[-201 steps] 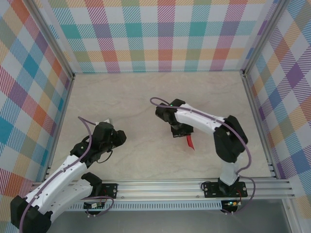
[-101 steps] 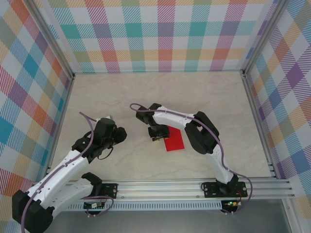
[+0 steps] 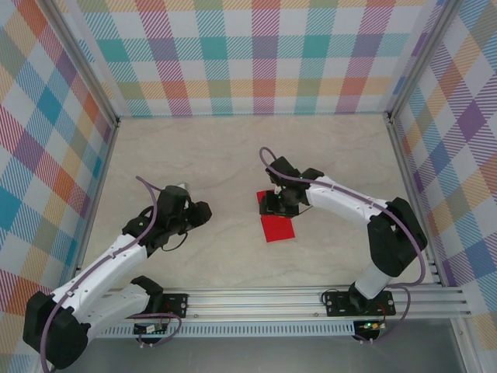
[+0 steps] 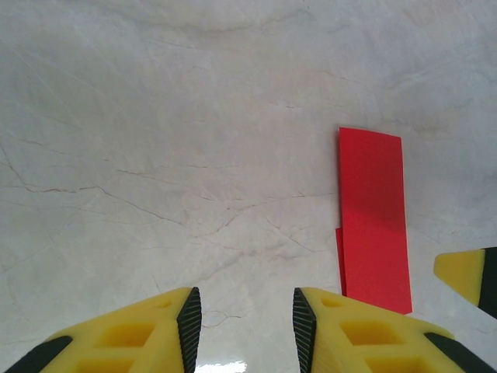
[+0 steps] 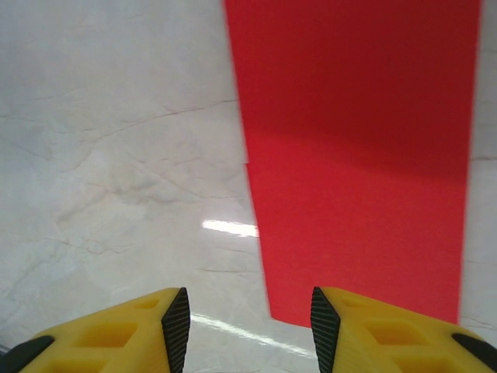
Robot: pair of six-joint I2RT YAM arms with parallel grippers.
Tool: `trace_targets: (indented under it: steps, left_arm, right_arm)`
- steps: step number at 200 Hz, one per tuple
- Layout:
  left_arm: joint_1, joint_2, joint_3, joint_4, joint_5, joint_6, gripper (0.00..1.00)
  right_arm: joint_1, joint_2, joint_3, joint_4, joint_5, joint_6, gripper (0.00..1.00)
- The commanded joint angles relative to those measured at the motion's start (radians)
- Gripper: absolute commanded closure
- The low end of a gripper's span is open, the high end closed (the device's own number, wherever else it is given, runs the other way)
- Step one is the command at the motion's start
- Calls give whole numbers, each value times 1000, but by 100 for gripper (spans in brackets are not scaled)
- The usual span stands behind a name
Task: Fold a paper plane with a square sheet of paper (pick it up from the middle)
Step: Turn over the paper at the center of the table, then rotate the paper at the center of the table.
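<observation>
**Red paper lies flat, both grippers open above the table**

The paper [image 3: 278, 227] lies flat on the table [image 3: 194, 155], about in the middle, and neither arm holds it. The right gripper [image 5: 247, 326] hangs low over the far end of the paper. Its jaws stand apart, and between them I see only bare table and one long edge of the paper, so nothing is gripped. I judge it is placed there to work on this edge, either to press it or to lift it.

The left gripper [image 4: 243, 330] stands to the left, apart from the paper and pointing toward it. Its jaws are apart too, with only table between them. It seems ready to help from that side.

The paper is thin, bright red, matte and plain. Its outline is a long rectangle and not a square. One long edge has a small step, and the shade changes across the sheet. From this I think it is folded once, with the two layers not exactly matched. It has no pointed shape yet.

The table is pale like marble, with fine veins, and it is glossy, because the lamp reflects in it. A thin sheet on such a smooth surface will probably be hard to catch. The fingers are yellow wedges with black ribbed pads [image 4: 190, 326]
</observation>
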Motion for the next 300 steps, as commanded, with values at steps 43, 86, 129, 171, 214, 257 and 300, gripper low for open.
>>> trace_targets:
  steps: [43,86,129,171,214,257,300]
  left_arm:
    - [13,125,15,178,193,-16,65]
    - [1,313,82,288,296,-45,69]
    - [-21,440,165,283,301,-34,74]
    - [-29,494,194,300,305,-48,74]
    - [-42,597,267,299,339,-30,76]
    - [-61,676,343,298,351,-22,79]
    - [-99,766,429,293,354,-22,81]
  right_arm:
    - [-107,-31,-106,216,-181,-2,71]
    - [-160,20,-197,347,-270,56,81]
    - [-160,97,-304,516,-331,149,84]
    - [-133,117,-377,613,-263,287,84]
    - [-105,39,-393,585,-187,317,82]
    - [-105,-125,-374,418,-82,201,71]
    - [-128,-216,-445,395,-59,190,64]
